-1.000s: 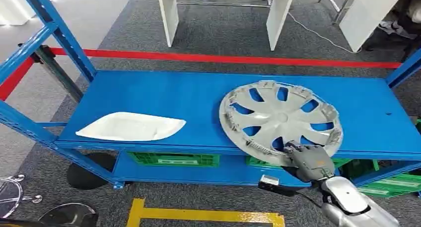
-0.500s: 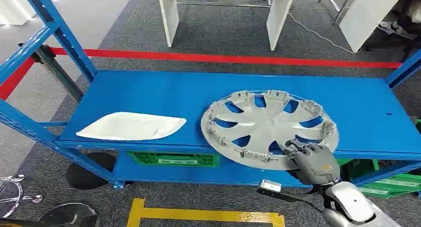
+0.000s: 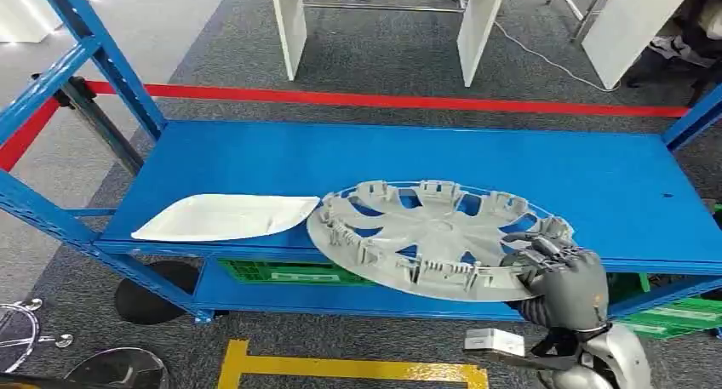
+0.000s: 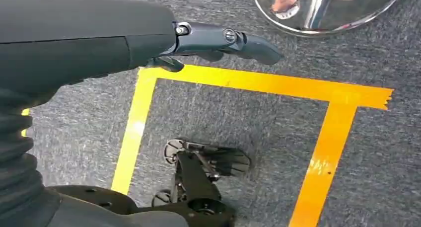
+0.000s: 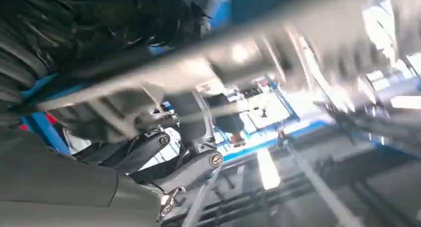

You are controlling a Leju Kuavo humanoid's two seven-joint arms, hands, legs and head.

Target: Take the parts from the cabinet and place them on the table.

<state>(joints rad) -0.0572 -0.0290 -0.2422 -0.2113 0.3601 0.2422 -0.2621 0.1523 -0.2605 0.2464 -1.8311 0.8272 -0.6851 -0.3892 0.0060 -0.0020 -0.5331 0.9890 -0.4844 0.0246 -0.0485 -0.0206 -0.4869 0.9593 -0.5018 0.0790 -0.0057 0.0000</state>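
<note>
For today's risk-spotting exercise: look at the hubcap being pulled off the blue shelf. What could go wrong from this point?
1. The right robot hand grips the grey hubcap by one rim edge only, and most of the disc sticks out sideways, so it might twist or slip out.
2. The hubcap's far rim sits right next to the white tray; further swinging could knock the tray off the blue shelf.
3. The hubcap overhangs the shelf's front edge, so a slip would likely drop it to the floor.

1. The blue shelf (image 3: pixel 281 155) of the metal rack carries the things.
2. A white tray-like part (image 3: pixel 226 216) lies flat near the shelf's front-left edge.
3. A grey hubcap (image 3: pixel 430 237) sits tilted over the front edge, its left rim just beside the white part.
4. Green crates (image 3: pixel 294 273) sit on the lower shelf.
</note>
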